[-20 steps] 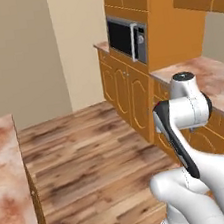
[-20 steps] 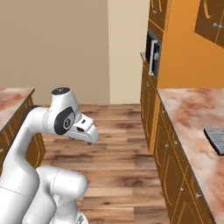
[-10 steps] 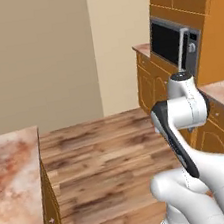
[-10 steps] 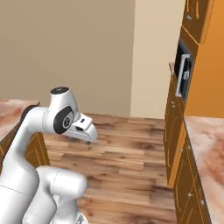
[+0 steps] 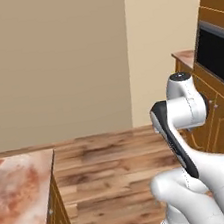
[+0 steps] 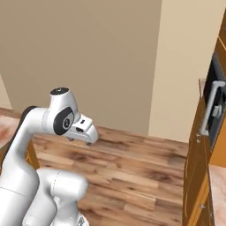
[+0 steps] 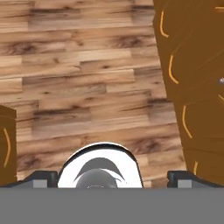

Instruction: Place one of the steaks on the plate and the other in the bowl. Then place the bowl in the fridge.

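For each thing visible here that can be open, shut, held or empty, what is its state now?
hand: open, fingers wide apart, nothing between them, pointing down at the wooden floor.
microwave: door shut.
cabinet doors: shut.
counter: the part in view bears nothing.

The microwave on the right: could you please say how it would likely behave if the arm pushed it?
The microwave looks broad, flat-based and boxed in among the orange cabinets, so it would probably neither slide nor tip. Its grey bar handle looks rigid; pulling there would likely just hinge the front open.
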Controlling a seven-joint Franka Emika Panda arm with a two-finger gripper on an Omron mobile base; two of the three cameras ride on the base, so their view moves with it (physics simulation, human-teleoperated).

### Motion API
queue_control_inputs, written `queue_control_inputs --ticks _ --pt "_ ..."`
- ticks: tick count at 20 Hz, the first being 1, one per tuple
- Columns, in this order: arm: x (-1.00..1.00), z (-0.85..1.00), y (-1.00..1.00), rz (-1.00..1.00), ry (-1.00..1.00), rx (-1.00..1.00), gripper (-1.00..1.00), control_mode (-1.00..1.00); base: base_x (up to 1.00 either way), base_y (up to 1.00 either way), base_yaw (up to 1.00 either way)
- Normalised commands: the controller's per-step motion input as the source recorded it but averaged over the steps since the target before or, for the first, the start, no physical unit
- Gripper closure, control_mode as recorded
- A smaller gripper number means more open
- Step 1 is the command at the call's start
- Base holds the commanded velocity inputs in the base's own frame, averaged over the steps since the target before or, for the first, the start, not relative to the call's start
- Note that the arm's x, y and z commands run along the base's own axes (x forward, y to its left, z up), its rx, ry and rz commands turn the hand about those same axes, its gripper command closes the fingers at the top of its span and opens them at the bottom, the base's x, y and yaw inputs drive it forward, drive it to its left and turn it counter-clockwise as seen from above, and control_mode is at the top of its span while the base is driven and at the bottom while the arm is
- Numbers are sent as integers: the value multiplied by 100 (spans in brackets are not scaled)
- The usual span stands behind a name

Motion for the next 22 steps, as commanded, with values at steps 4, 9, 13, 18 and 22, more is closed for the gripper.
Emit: queue_control_inputs --ticks 4,9,13,18,22 --pt "0 0 0 0 0 0 -100 100 100 -41 24" --pt "0 0 0 0 0 0 -100 100 100 -25 30" --pt "0 0 0 0 0 0 -100 100 100 -37 72" --pt "0 0 0 0 0 0 -100 100 96 -48 64" --pt "0 0 0 0 0 0 -100 100 77 -50 63"
